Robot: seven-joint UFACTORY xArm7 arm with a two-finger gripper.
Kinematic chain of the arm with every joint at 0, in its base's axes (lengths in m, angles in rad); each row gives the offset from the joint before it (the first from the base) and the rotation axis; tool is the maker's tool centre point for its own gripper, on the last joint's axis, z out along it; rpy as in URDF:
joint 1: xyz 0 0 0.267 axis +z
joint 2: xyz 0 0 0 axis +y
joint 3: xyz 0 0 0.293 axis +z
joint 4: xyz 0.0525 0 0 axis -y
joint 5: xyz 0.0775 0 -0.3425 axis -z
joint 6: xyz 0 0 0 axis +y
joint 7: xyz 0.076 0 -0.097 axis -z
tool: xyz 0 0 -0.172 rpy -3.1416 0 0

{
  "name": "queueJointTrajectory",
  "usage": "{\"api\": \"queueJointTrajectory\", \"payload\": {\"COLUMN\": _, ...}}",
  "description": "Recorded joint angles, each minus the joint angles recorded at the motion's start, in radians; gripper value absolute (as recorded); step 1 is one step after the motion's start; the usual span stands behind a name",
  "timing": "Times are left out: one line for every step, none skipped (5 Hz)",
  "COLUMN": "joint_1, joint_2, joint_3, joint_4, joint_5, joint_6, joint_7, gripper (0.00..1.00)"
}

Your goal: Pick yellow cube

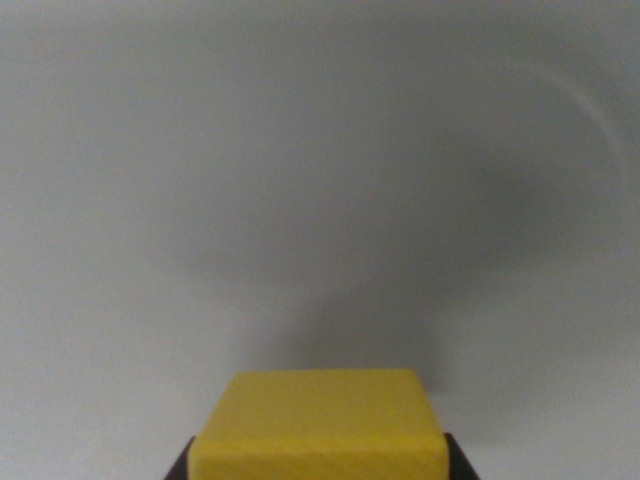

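Observation:
The yellow cube (320, 415) fills the bottom centre of the wrist view, its top face and front edge showing. My gripper (320, 466) is shut on it. The dark fingers (181, 464) show only as small slivers pressed against the cube's left and right sides at the bottom edge of the frame. The cube's lower part is cut off by the frame. A wide, soft shadow lies on the grey surface (300, 150) behind the cube.
A plain, blurred light grey surface takes up the rest of the picture, with a faint pale curved line (590, 110) at the upper right. No other objects are visible.

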Motion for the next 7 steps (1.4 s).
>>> {"api": "queueJointTrajectory", "payload": {"joint_1": 0.0000, "joint_2": 0.000, "joint_3": 0.000, "joint_4": 0.000, "joint_5": 0.0000, "joint_6": 0.000, "joint_7": 0.000, "gripper": 1.00}}
{"api": "queueJointTrajectory", "payload": {"joint_1": 0.0006, "joint_2": -0.016, "joint_3": -0.001, "joint_4": 0.019, "joint_5": -0.0029, "joint_6": 0.035, "joint_7": 0.002, "gripper": 1.00}}
{"api": "queueJointTrajectory", "payload": {"joint_1": 0.0006, "joint_2": -0.016, "joint_3": -0.001, "joint_4": 0.019, "joint_5": -0.0029, "joint_6": 0.035, "joint_7": 0.002, "gripper": 1.00}}
{"api": "queueJointTrajectory", "payload": {"joint_1": 0.0013, "joint_2": -0.033, "joint_3": -0.003, "joint_4": 0.041, "joint_5": -0.0062, "joint_6": 0.075, "joint_7": 0.005, "gripper": 1.00}}
{"api": "queueJointTrajectory", "payload": {"joint_1": 0.0013, "joint_2": -0.033, "joint_3": -0.003, "joint_4": 0.041, "joint_5": -0.0062, "joint_6": 0.075, "joint_7": 0.005, "gripper": 1.00}}
{"api": "queueJointTrajectory", "payload": {"joint_1": 0.0020, "joint_2": -0.052, "joint_3": -0.004, "joint_4": 0.065, "joint_5": -0.0096, "joint_6": 0.116, "joint_7": 0.007, "gripper": 1.00}}
{"api": "queueJointTrajectory", "payload": {"joint_1": 0.0020, "joint_2": -0.052, "joint_3": -0.004, "joint_4": 0.065, "joint_5": -0.0096, "joint_6": 0.116, "joint_7": 0.007, "gripper": 1.00}}
